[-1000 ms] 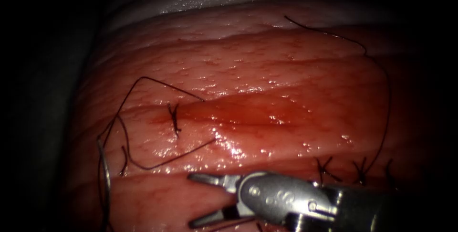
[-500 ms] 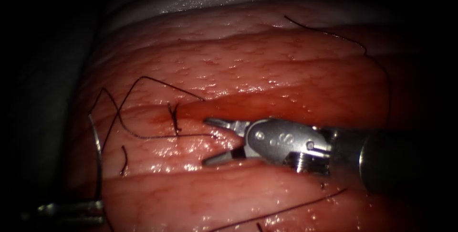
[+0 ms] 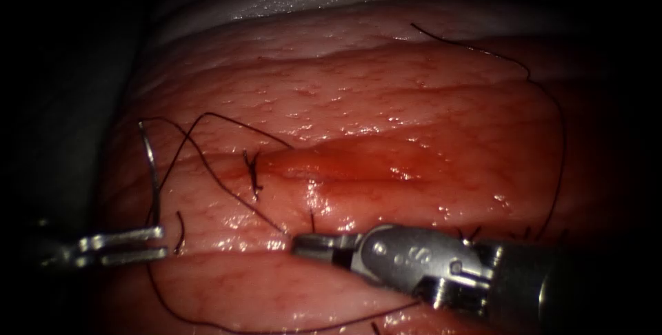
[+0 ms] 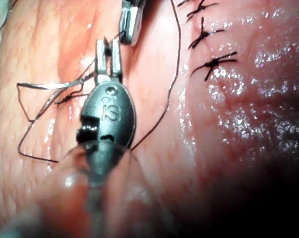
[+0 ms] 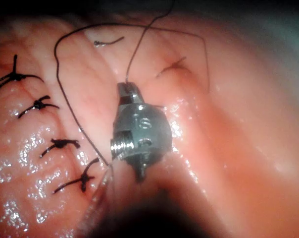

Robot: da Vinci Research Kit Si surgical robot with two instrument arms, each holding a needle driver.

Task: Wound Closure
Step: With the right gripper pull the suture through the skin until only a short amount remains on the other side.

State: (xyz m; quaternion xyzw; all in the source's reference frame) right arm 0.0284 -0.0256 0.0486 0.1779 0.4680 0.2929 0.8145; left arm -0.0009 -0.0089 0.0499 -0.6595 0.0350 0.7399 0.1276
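Observation:
My left tool (image 3: pixel 162 242) comes in low on the left, jaws shut on the curved needle (image 3: pixel 150 176) near its lower end. The needle (image 4: pixel 55 85) arcs upward off the left end of the cut (image 3: pixel 358 169), and it looks free of the tissue (image 3: pixel 386 100). My right tool (image 3: pixel 298 244) lies below the cut with its jaws shut on the thread (image 3: pixel 227 190), which runs up and left from its tip toward the needle. The thread (image 5: pixel 134 54) also leaves the right tool (image 5: pixel 125 88) at its tip. One tied stitch (image 3: pixel 252 169) crosses the cut's left end. The left tool (image 4: pixel 109 44) lies close to the right tool's tip (image 4: pixel 131 22).
A row of tied stitches (image 5: pixel 60 144) closes a second cut beside the right tool; these stitches (image 4: pixel 211 62) also lie past the left tool. Slack thread (image 3: pixel 558 142) loops far round the right side. A short cut thread end (image 3: pixel 181 231) lies by the left jaws. Red fluid pools in the cut.
The right tool, open earlier, rose to the cut, then dropped back and shut on the thread. The left tool came into view and lifted the needle higher, drawing the thread across.

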